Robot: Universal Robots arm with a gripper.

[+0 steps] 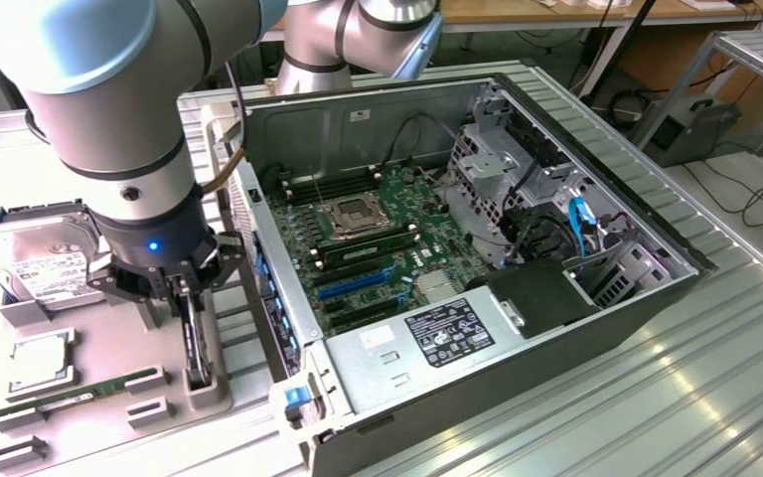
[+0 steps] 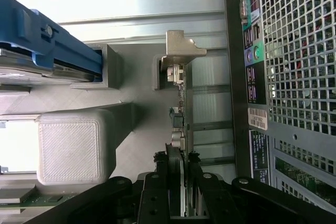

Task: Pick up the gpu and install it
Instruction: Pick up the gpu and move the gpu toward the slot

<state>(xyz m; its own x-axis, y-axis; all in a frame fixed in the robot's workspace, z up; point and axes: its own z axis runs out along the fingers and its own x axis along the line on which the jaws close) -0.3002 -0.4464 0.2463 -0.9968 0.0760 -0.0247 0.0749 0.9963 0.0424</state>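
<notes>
**Gripper [image 1: 186, 298] clamped on the gpu [image 1: 198, 343], which stands on edge in the gray tray [image 1: 103, 318]**

Jaws partly closed, 1 finger flat against each face of the card's top edge. The exterior view has the hard drive [image 1: 40, 260], CPU [image 1: 44, 356] and RAM stick [image 1: 76, 395] on the tray, and the open PC case [image 1: 355, 124] just beside the card. The wrist view adds the card's silver bracket [image 2: 181, 51] seated in a holder.
</notes>
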